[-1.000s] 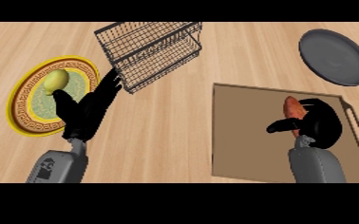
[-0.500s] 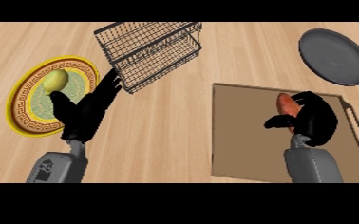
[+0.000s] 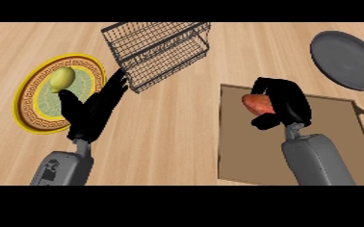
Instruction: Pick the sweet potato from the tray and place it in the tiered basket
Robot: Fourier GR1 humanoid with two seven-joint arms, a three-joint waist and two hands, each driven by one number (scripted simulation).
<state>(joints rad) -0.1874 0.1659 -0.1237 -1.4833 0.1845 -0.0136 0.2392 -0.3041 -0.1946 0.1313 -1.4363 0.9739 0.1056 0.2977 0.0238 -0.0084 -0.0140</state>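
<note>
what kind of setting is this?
Probably a kitchen counter: a wooden counter top with a wire tiered basket, a patterned plate holding a yellow fruit, and a tray from which the right hand holds a sweet potato.

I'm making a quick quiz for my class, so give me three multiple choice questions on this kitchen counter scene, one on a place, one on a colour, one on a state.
1. Where is the wire basket?
A. at the back of the counter
B. on the tray
C. on the plate

2. What colour is the rim of the plate under the lemon?
A. blue
B. yellow
C. white

3. What is the right hand doing?
A. resting open
B. pressing the basket
C. holding the sweet potato

Answers: 1 A, it stands beyond both hands. 2 B, a yellow band rings it. 3 C, the fingers curl round it above the tray.
</note>
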